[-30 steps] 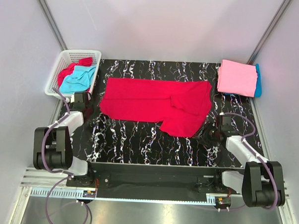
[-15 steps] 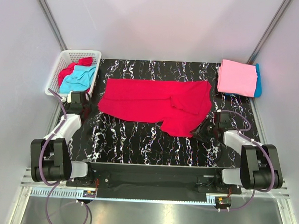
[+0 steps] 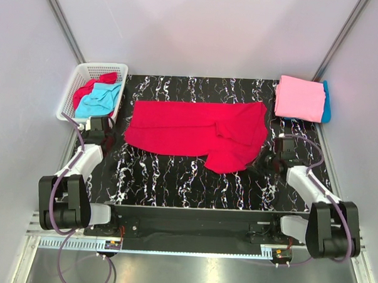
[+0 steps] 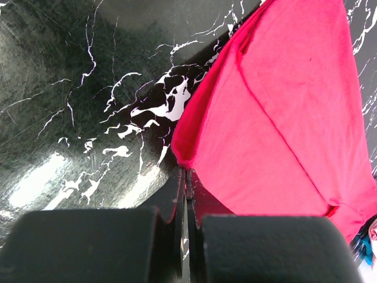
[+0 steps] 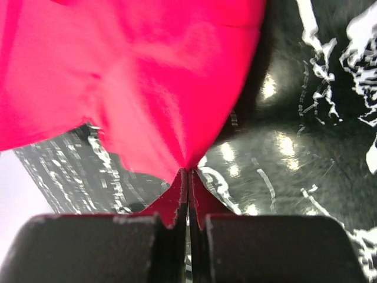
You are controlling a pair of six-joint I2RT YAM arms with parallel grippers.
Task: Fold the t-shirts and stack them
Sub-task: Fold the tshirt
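Beyond the left end of the crimson t-shirt (image 3: 189, 132), spread on the black table (image 3: 175, 178), stands a white basket (image 3: 98, 68) of crumpled shirts (image 3: 98, 99), the left gripper (image 4: 186, 177) is clamped on that t-shirt's left corner and the right gripper (image 5: 188, 175) on its right edge, and past its right end a folded pink t-shirt (image 3: 299, 98) lies on a turquoise t-shirt (image 3: 327, 100).

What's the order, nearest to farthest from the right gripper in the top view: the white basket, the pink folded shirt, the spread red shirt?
1. Red shirt, spread mid-table, pinched by the right gripper.
2. Pink shirt, folded, far right corner.
3. White basket, far left corner.
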